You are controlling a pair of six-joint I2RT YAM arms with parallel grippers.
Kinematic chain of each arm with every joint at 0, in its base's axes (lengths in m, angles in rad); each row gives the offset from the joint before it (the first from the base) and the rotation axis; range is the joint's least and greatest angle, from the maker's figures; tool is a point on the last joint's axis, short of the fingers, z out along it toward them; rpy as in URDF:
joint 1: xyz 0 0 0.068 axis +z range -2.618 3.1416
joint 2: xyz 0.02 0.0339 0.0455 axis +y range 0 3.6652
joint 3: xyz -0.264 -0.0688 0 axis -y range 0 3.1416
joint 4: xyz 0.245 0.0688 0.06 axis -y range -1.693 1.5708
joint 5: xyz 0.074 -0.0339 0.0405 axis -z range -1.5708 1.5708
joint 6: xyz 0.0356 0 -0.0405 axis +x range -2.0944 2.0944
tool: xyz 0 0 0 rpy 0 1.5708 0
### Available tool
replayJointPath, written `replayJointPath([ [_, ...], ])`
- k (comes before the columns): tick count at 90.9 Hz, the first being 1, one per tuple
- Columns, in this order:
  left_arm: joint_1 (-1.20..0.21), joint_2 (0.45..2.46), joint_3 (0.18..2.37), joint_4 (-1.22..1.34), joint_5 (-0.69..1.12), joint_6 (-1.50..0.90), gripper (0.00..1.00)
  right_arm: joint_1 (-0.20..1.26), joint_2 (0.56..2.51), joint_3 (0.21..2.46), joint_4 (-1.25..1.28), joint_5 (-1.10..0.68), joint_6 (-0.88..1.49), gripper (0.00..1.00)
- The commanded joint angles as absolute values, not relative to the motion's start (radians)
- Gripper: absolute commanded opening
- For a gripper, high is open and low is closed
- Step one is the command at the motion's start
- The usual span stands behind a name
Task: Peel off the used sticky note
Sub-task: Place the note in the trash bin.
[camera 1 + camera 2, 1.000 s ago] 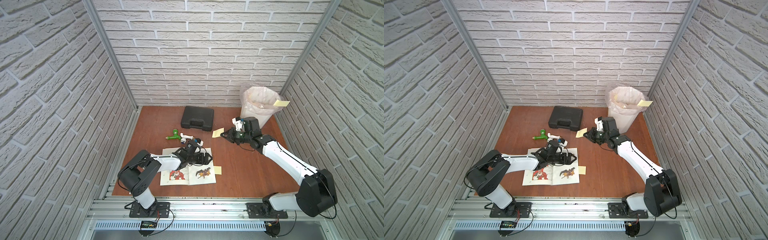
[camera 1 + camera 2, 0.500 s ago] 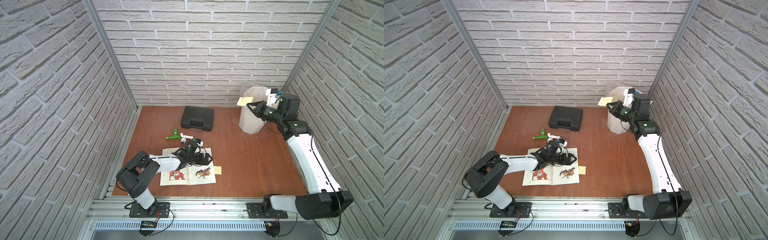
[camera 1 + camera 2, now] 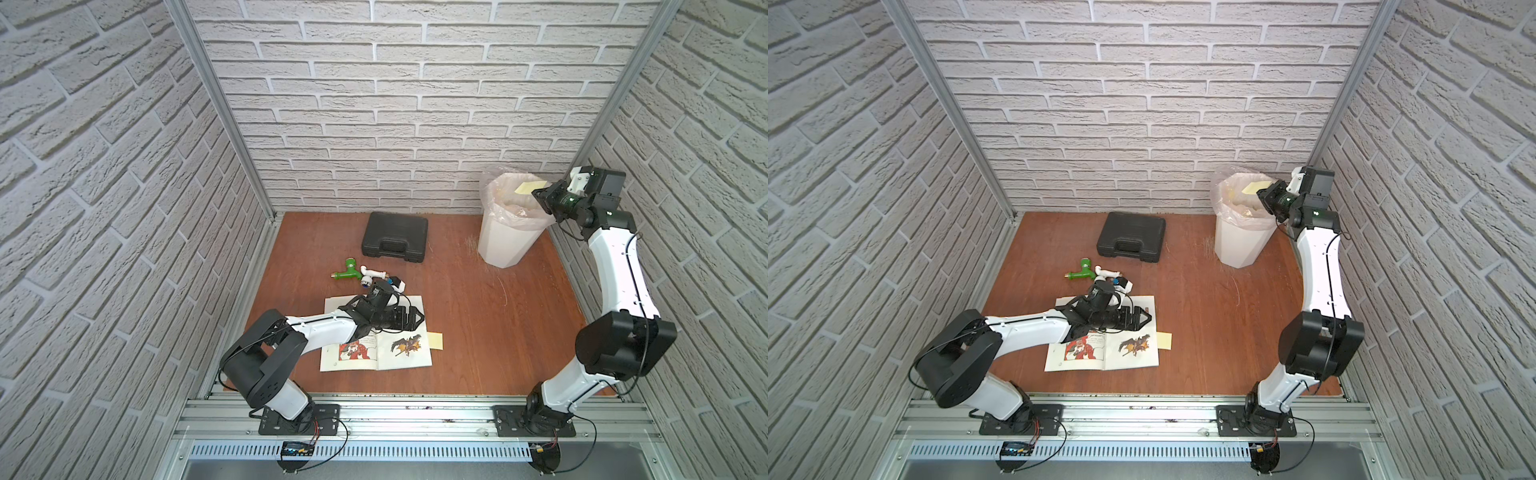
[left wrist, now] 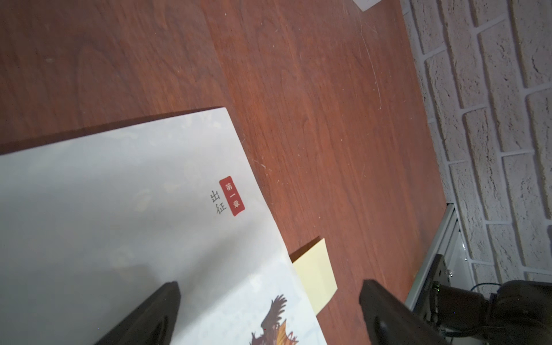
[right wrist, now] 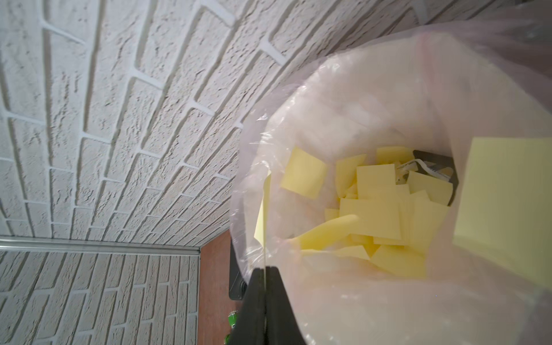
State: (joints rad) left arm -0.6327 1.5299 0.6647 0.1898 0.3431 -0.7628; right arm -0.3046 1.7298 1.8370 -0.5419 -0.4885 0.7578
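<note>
Right jaws, clamping the sticky note [image 3: 530, 188], have moved from mid-frame to over the bin [image 3: 505, 245], upper right: release appears due. Left jaws have spread wide.

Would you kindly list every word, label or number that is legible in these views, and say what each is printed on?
"第一章": white on the red label on the open book's page.
"出征": black characters beside that label.
Anything printed by the book's pictures in a top view: too small to read.
</note>
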Motion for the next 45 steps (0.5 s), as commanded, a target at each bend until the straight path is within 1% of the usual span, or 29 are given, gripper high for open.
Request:
replayJointPath([
  [1,-0.636,1.49,0.652,0.183,0.331,-0.75,0.98,-0.314,1.76,1.941,-0.604,-0.49,0.721,0.12],
  [7,-0.637,1.477,0.652,0.174,0.328,-0.748,0.98,-0.317,1.79,1.993,-0.644,-0.486,0.702,0.18],
  [10,-0.636,1.471,0.653,0.168,0.325,-0.746,0.98,-0.317,1.798,2.018,-0.662,-0.481,0.691,0.23],
  [12,-0.636,1.466,0.655,0.165,0.324,-0.744,0.98,-0.317,1.799,2.024,-0.666,-0.479,0.689,0.24],
  [17,-0.637,1.455,0.657,0.153,0.319,-0.741,0.98,-0.318,1.801,2.042,-0.677,-0.475,0.683,0.33],
  [19,-0.637,1.452,0.659,0.148,0.317,-0.739,0.98,-0.318,1.8,2.047,-0.68,-0.474,0.68,0.39],
  [23,-0.637,1.445,0.662,0.135,0.314,-0.735,0.98,-0.318,1.801,2.057,-0.682,-0.48,0.676,0.47],
  [31,-0.638,1.425,0.661,0.115,0.306,-0.732,0.98,-0.317,1.793,2.07,-0.698,-0.495,0.669,0.57],
  [38,-0.637,1.402,0.661,0.093,0.299,-0.726,0.98,-0.318,1.774,2.057,-0.699,-0.505,0.667,0.61],
  [45,-0.636,1.38,0.66,0.069,0.288,-0.723,0.98,-0.314,1.734,2.001,-0.675,-0.521,0.678,0.62],
])
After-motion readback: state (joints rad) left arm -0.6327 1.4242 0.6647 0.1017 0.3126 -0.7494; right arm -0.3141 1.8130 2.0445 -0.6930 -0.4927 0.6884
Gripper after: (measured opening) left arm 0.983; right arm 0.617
